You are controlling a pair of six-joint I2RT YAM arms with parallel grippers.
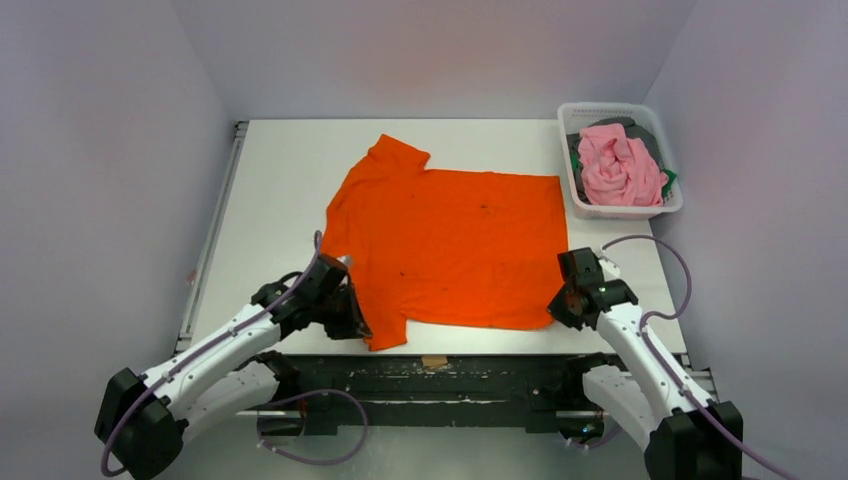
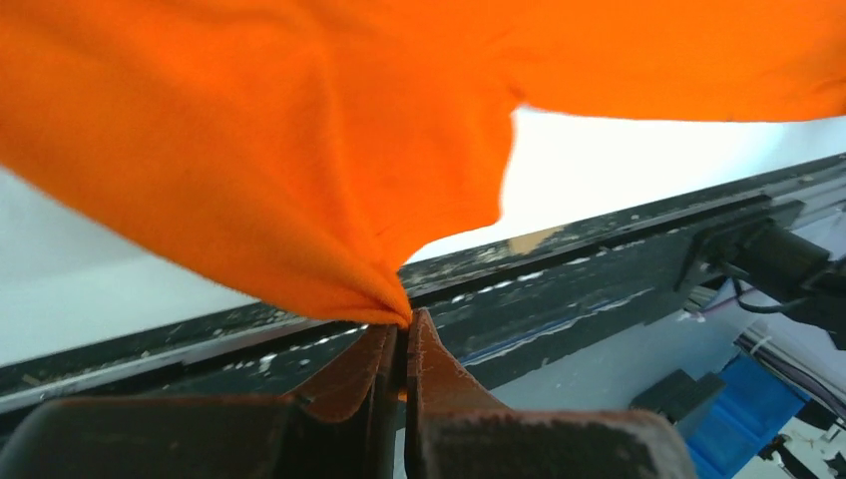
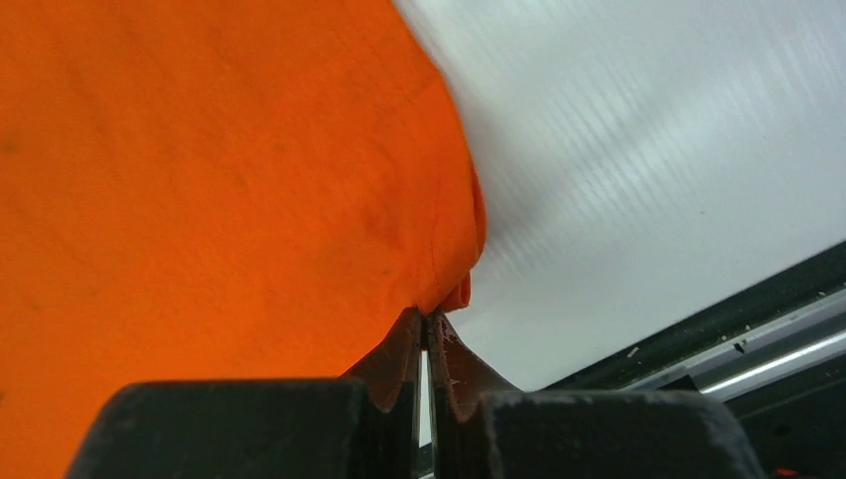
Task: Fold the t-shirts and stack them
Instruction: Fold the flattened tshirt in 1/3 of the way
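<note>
A bright orange t-shirt [image 1: 450, 240] lies spread on the white table [image 1: 280, 170], collar to the left, hem to the right. My left gripper [image 1: 358, 322] is shut on its near sleeve; in the left wrist view [image 2: 403, 321] the cloth is pinched at the fingertips and lifted. My right gripper [image 1: 556, 306] is shut on the near hem corner, which the right wrist view [image 3: 427, 315] shows pinched at the tips. A light pink shirt [image 1: 618, 165] lies bunched on darker green and black ones [image 1: 665, 180] in the basket.
A white plastic mesh basket [image 1: 590, 208] stands at the table's back right corner. The black front rail [image 1: 440, 365] runs along the near edge between the arm bases. White walls close in the left, back and right.
</note>
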